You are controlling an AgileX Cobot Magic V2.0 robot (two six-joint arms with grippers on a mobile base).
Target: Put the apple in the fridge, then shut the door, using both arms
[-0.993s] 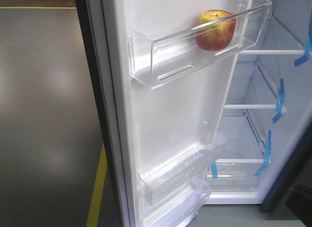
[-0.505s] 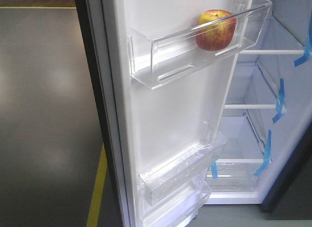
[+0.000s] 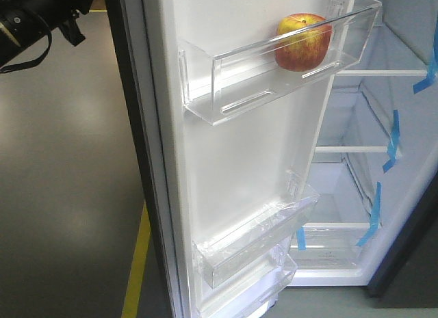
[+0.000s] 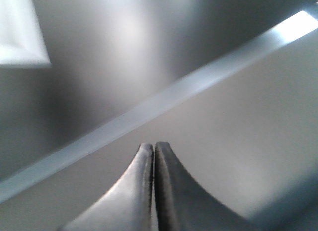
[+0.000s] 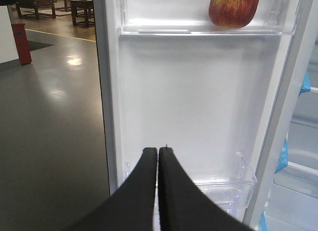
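Observation:
The apple (image 3: 302, 42) is red with yellow patches and sits in the upper clear bin (image 3: 274, 78) of the open door (image 3: 239, 161); it also shows in the right wrist view (image 5: 233, 8). The fridge (image 3: 356, 188) stands open at right, with glass shelves and blue tape strips (image 3: 392, 140). A black arm (image 3: 27, 24) reaches in at the top left, on the door's outer side. My left gripper (image 4: 153, 147) is shut and empty, close to a dark grey surface with a pale band. My right gripper (image 5: 158, 150) is shut and empty, facing the door's white lining (image 5: 198, 102) below the apple.
Two more clear bins (image 3: 253, 243) sit low on the door. A yellow floor line (image 3: 137, 263) runs beside the door's edge. Wooden furniture (image 5: 44, 5) and a red post (image 5: 21, 42) stand far off on the grey floor.
A black arm has come into the top left of the front view. The apple, door and fridge have not moved.

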